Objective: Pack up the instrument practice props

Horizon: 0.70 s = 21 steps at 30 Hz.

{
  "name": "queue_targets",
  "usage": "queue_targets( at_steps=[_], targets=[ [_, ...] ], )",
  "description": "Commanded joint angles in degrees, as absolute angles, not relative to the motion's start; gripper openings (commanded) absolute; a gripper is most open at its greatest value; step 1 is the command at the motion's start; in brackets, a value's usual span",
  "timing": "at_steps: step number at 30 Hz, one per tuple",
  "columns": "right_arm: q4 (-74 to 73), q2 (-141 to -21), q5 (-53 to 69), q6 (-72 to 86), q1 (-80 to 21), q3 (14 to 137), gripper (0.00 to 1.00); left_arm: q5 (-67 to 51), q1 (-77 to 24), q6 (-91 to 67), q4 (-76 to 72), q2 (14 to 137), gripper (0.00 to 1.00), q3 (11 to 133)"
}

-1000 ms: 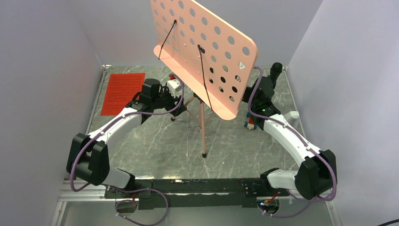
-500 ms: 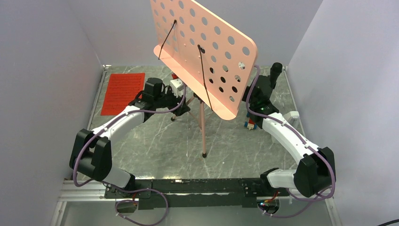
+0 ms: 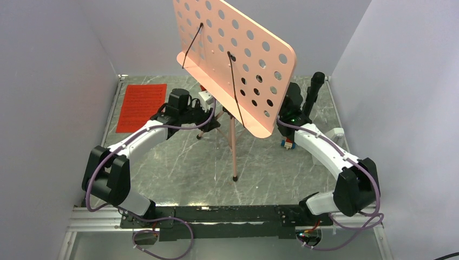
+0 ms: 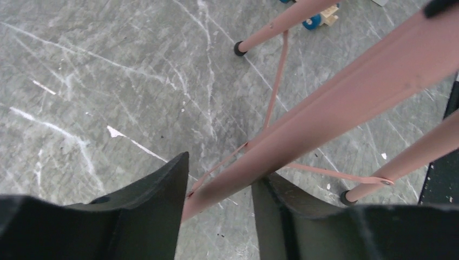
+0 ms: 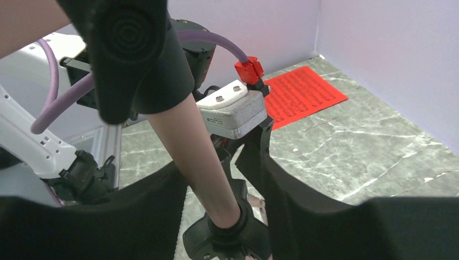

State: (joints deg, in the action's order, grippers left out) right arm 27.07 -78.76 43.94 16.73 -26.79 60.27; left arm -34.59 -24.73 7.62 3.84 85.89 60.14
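The pink music stand [image 3: 238,49] stands upright mid-table, its perforated desk above its tripod legs [image 3: 233,146]. My left gripper [image 3: 210,116] is at the stand's lower tube. In the left wrist view the left gripper [image 4: 219,168] has its jaws either side of the pink tube [image 4: 335,103], with floor showing beside it. My right gripper [image 5: 222,179] is open around the pink pole [image 5: 200,146], just above a black collar [image 5: 227,238]. In the top view it is hidden behind the desk. The red sheet music [image 3: 142,106] lies flat at the far left. No metronome is clearly seen.
Small multicoloured toy blocks [image 3: 287,143] lie on the floor by the right arm and also show in the left wrist view [image 4: 319,19]. A small white object [image 3: 338,131] sits against the right wall. Purple walls enclose the table on three sides.
My left gripper has moved right up to the stand's tube. My right arm has moved slightly left behind the desk, its gripper closing partway. The stand has not moved.
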Motion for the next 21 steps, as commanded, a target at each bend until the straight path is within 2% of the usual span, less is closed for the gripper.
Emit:
queue_targets(
  at_steps=[1, 3, 5, 7, 10, 21],
  targets=[
    [30.7, -79.8, 43.7, 18.4, -27.9, 64.5, 0.43, -37.3, -25.1, 6.9, 2.0, 86.0, 0.44, 62.4],
    [30.6, -80.4, 43.4, 18.8, -28.0, 65.5, 0.27, -38.2, -25.1, 7.1, 2.5, 85.8, 0.33, 62.3],
    [30.2, -80.9, 43.1, 19.0, -28.0, 66.4, 0.15, -39.8, -25.1, 7.9, 3.5, 85.3, 0.17, 62.4],
    [29.5, -81.3, 42.8, 19.3, -28.0, 67.5, 0.00, -41.3, -25.1, 9.3, 6.7, 84.1, 0.07, 63.3],
    [28.0, -82.0, 41.4, 20.7, -28.0, 70.2, 0.00, -42.8, -25.1, 12.1, 12.5, 81.0, 0.01, 65.0],
    [20.9, -88.1, 34.5, 27.9, -29.6, 82.8, 0.00, -42.8, -25.1, 18.2, 26.7, 71.9, 0.01, 70.0]
  ],
)
